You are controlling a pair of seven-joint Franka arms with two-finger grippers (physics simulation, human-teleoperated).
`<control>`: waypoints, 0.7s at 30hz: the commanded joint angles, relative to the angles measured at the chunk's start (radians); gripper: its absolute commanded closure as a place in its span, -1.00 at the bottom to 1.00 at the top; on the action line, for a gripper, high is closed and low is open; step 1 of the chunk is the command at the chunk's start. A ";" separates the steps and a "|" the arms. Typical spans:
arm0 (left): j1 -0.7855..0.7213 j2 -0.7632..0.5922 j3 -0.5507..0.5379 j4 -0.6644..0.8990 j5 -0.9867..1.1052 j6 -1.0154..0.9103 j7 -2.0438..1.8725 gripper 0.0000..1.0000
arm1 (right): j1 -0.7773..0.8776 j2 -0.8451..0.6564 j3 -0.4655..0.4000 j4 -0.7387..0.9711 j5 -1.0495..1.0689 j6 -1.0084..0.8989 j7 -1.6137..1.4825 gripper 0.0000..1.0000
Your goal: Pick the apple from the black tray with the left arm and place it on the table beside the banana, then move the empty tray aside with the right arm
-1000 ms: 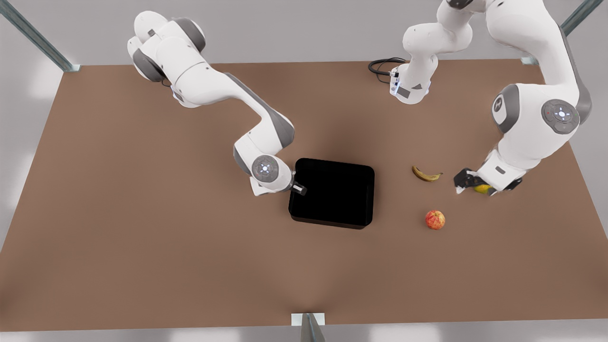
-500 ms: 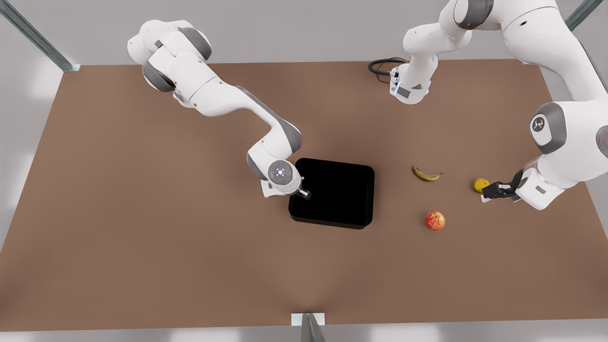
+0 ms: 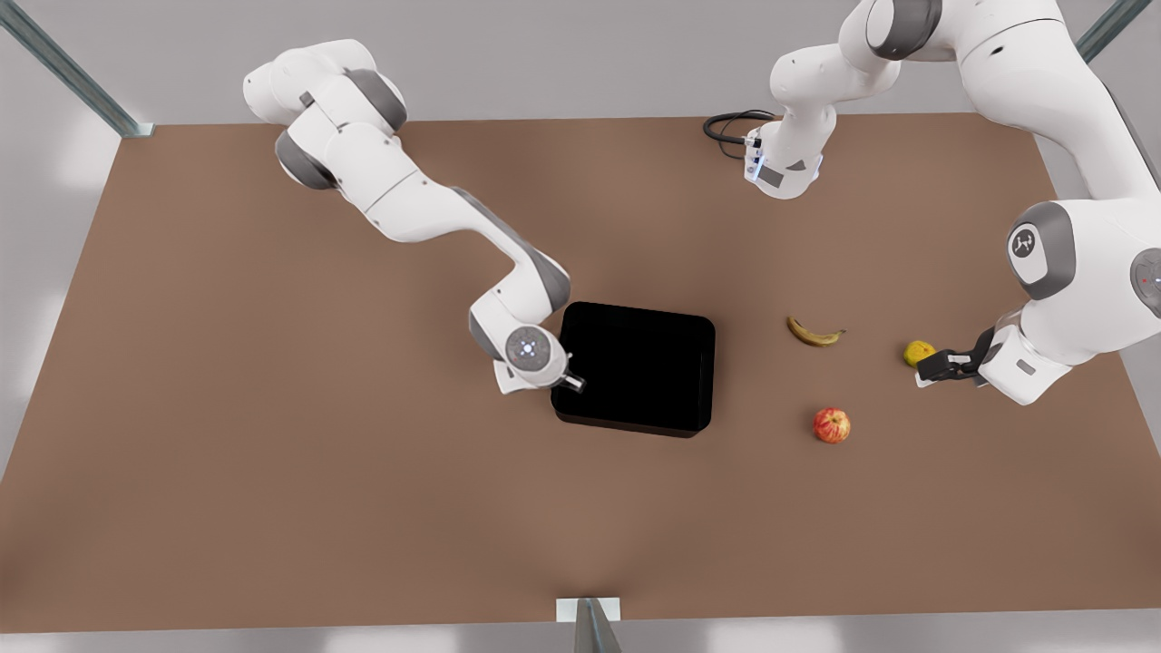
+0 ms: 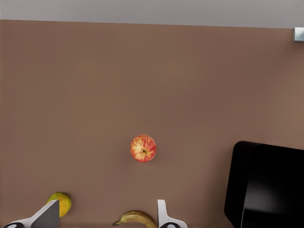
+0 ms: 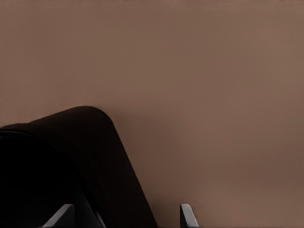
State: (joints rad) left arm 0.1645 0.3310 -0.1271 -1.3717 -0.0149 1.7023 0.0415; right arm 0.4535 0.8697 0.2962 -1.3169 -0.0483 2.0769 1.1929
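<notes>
The apple (image 3: 832, 424) (image 4: 143, 148) lies on the brown table (image 3: 272, 408), a short way in front of the banana (image 3: 814, 333) (image 4: 136, 219). The black tray (image 3: 635, 367) (image 4: 270, 185) sits mid-table with nothing in it. My left gripper (image 3: 932, 368) (image 4: 107, 212) hovers open at the front view's right, beside a yellow-green fruit, with nothing between its fingers. My right gripper (image 3: 571, 382) (image 5: 124, 214) is at the tray's edge on the front view's left, open, its fingers standing either side of the tray (image 5: 71, 156) rim near a corner.
A yellow-green round fruit (image 3: 918, 352) (image 4: 61, 203) lies to the right of the banana, just beside the left gripper. A black cable (image 3: 730, 127) coils at the far edge by an arm base. Metal posts stand at the table corners.
The left gripper pulled back toward the front view's right, uncovering the yellow-green fruit. The right gripper shifted a little along the tray's edge toward the near corner. Apple, banana and tray stayed put.
</notes>
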 commanded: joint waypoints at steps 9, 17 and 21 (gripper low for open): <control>0.000 -0.001 0.000 0.000 0.003 -0.001 0.001 -1.00 | -0.003 0.002 0.003 0.004 0.001 0.012 -0.378 -0.39; 0.000 -0.001 0.000 0.000 0.003 -0.001 0.001 -1.00 | -0.004 0.023 0.003 0.004 0.001 0.068 -0.455 0.11; 0.000 -0.001 0.000 0.000 0.003 -0.001 0.001 -1.00 | -0.004 0.022 0.001 0.008 0.008 0.068 -0.455 0.41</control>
State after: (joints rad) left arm 0.1641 0.3310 -0.1270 -1.3719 -0.0130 1.7016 0.0434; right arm 0.4495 0.8932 0.2974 -1.3093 -0.0434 2.1303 0.9265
